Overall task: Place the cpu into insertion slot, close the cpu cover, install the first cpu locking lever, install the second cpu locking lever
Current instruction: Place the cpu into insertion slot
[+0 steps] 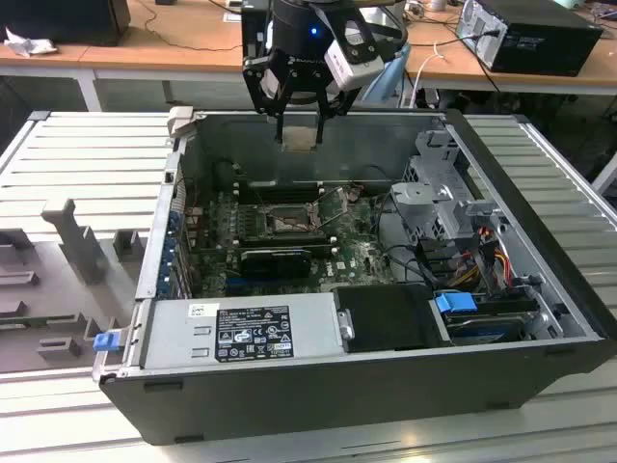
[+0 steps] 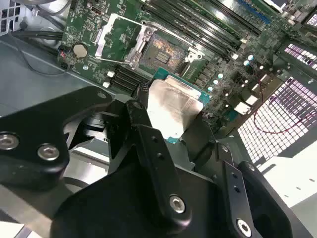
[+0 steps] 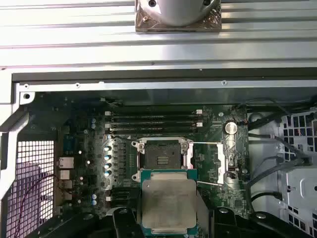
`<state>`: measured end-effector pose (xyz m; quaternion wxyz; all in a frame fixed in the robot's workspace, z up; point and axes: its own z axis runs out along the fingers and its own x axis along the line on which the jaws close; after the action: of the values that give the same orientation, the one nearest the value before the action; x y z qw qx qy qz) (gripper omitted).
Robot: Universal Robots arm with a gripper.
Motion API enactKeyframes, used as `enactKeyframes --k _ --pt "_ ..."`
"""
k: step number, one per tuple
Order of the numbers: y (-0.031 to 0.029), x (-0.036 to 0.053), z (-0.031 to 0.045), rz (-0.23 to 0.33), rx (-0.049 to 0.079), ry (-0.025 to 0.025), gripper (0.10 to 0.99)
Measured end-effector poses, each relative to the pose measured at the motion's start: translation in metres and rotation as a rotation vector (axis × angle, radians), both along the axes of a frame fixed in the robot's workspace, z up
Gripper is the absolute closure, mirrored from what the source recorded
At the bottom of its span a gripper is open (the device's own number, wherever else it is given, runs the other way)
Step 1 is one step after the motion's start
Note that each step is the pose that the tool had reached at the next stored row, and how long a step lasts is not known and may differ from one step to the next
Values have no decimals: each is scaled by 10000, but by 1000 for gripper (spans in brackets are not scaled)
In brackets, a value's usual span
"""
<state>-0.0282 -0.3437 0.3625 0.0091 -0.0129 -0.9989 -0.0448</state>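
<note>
Jaws clamped on the cpu [image 3: 168, 203] by its edges, hanging above the uncovered insertion slot [image 3: 162, 157].

Claw [image 2: 171, 116] clamps cpu [image 2: 173, 104], apart from insertion slot [image 2: 166, 52]; cpu cover [image 2: 102, 35] raised.

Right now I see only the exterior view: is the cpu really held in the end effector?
Observer: Yes. In the second wrist view the end effector clamps the cpu by two opposite edges, metal face toward the camera.
Operator: Is the insertion slot free?
Observer: In the first wrist view the insertion slot shows a bare pin field, nothing seated.
Operator: And the cpu cover?
Observer: The second wrist view shows the cpu cover raised open, on the slot's coin cell side.
</note>
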Motion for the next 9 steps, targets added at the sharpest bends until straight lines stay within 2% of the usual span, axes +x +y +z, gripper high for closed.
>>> enactKeyframes --k 9 --pt "0 0 -2 -220 -1 1 553"
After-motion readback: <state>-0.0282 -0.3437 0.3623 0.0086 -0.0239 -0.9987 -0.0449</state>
